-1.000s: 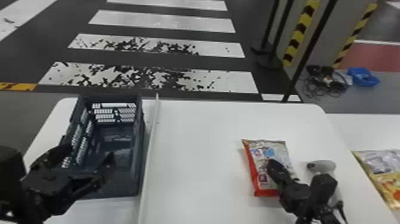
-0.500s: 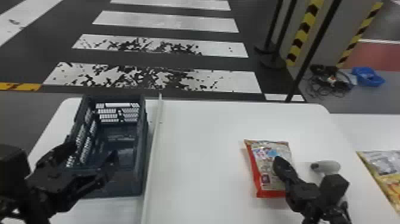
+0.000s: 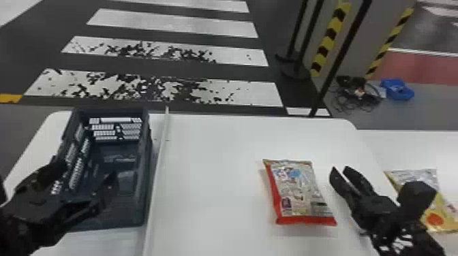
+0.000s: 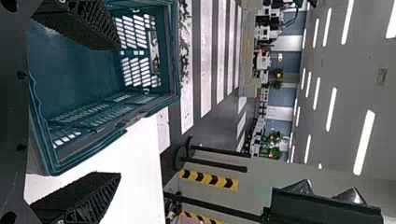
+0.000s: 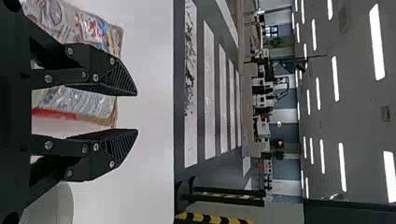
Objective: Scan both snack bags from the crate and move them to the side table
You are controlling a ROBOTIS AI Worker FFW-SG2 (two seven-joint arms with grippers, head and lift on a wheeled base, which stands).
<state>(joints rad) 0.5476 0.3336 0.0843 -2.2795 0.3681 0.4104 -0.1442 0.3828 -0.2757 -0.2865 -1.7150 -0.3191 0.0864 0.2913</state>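
Note:
In the head view my left gripper (image 3: 86,175) is open over the near part of the dark crate (image 3: 144,170), whose visible floor holds no bag. The left wrist view has the crate (image 4: 74,70) beside that gripper (image 4: 117,109), its fingers wide apart. A red-edged snack bag (image 3: 296,190) lies flat on the white table. Just right of it stands my right gripper (image 3: 340,168), open with nothing between its fingertips. The right wrist view shows the gripper (image 5: 137,113) and the bag (image 5: 79,102) partly behind its fingers. A yellow snack bag (image 3: 434,219) rests on the side table, partly hidden by the right arm.
A raised white strip (image 3: 157,177) runs along the table (image 3: 211,190) beside the crate. The side table (image 3: 392,143) adjoins on the right. A pale rounded object (image 5: 53,205) lies near the right gripper. Black posts stand beyond the table.
The right gripper has shifted from over the red-edged bag to its right side, uncovering it and covering the pale object in the head view. The head view has turned slightly.

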